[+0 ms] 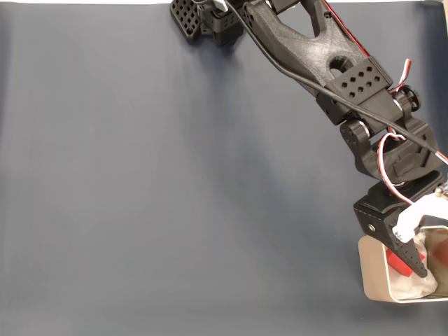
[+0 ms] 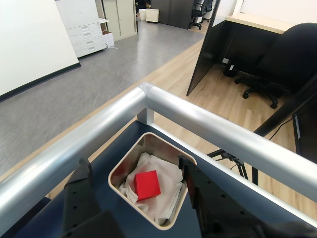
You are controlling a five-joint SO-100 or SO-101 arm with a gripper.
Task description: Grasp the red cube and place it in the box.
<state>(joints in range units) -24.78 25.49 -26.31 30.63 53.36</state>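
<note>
Wrist view, foreground: two black plastic fingers (image 2: 79,198) of the two-finger gripper (image 2: 136,186) stand apart w/ a wide gap, i.e. spread, nothing clamped btwn them. Seen thru that gap: small bright red matte cube (image 2: 147,185), resting on crumpled white paper lining (image 2: 166,198) inside the small beige thin-walled box w/ rounded corners (image 2: 119,171); cube lies free of both fingers, roughly mid-box. Box sits on dark blue table surface (image 2: 104,163), near a corner of the silver metal rail (image 2: 198,116) framing the table edge. Beyond rail: wood-look floor (image 2: 198,84), grey carpet (image 2: 84,84), black office chair (image 2: 282,59), white filing cabinets (image 2: 86,27).

Fixed view: black printed arm (image 1: 329,56) reaches from top centre to lower right; gripper (image 1: 413,262) sits over box (image 1: 374,276) at lower-right edge, a sliver of red cube (image 1: 399,264) visible beside the lower finger, over white lining (image 1: 423,283). Red-white servo wires (image 1: 383,150) loop along the wrist.
</note>
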